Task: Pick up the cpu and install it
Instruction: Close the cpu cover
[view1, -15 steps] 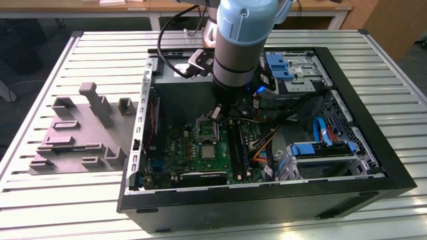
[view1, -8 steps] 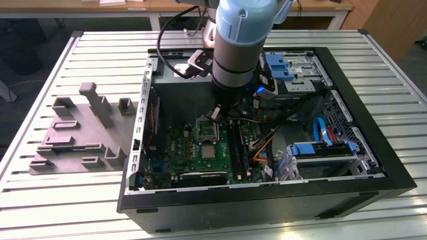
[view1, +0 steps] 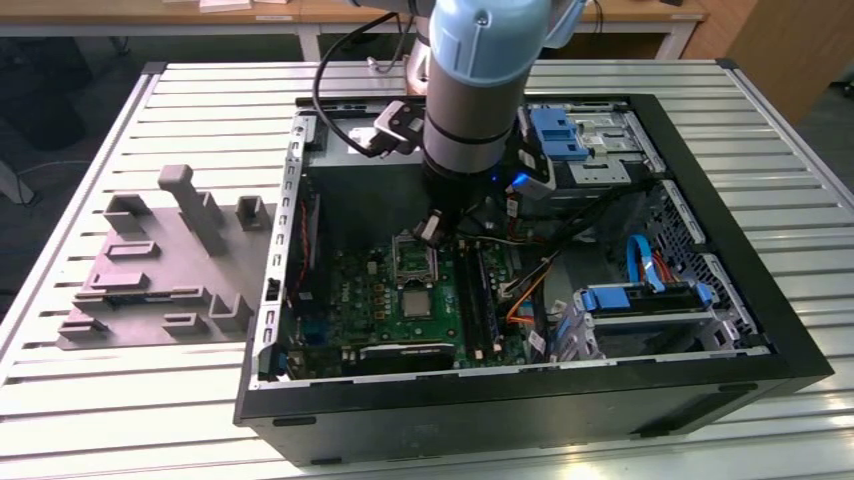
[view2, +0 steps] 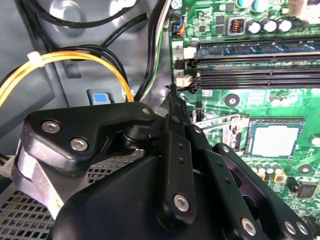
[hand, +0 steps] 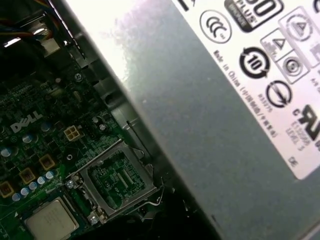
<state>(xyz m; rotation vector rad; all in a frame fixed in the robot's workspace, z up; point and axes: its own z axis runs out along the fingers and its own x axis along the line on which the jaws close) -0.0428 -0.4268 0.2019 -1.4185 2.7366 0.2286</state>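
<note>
The cpu (view1: 418, 300) lies flat on the green motherboard (view1: 360, 300) with its silvery top facing up. It is square, so I find no long axis in it, and its edges run parallel to the board's edges. In the second wrist view the cpu (view2: 275, 138) sits inside a dark surround. I cannot make out whether it is fully seated there. In the first wrist view the cpu (hand: 50, 220) is cut off at the picture's edge. Just beside it is a rectangular metal frame (hand: 117, 180) with green board showing through its opening. Whether that frame is tilted up or lying flat, I cannot tell. My claw (view2: 172, 97) hangs above the board, apart from the cpu and nearer the frame, and my own black linkage hides what is under the tip. The claw is pressed together, and I see nothing in it. In the exterior view my claw (view1: 430, 228) is small and dark below the arm (view1: 474, 90), which blocks the middle of the case behind it. The memory slots (view2: 250, 65) run alongside the cpu, and yellow cables (view2: 75, 57) loop past my wrist. A large grey box with a white label (hand: 225, 125) stands just beyond the frame. All of this sits inside an open black computer case (view1: 534, 400), which rests on a slatted metal table (view1: 134, 390). A grey fixture plate (view1: 160, 270) lies on the table at the exterior view's left, and wooden desks (view1: 334, 12) stand behind.
</note>
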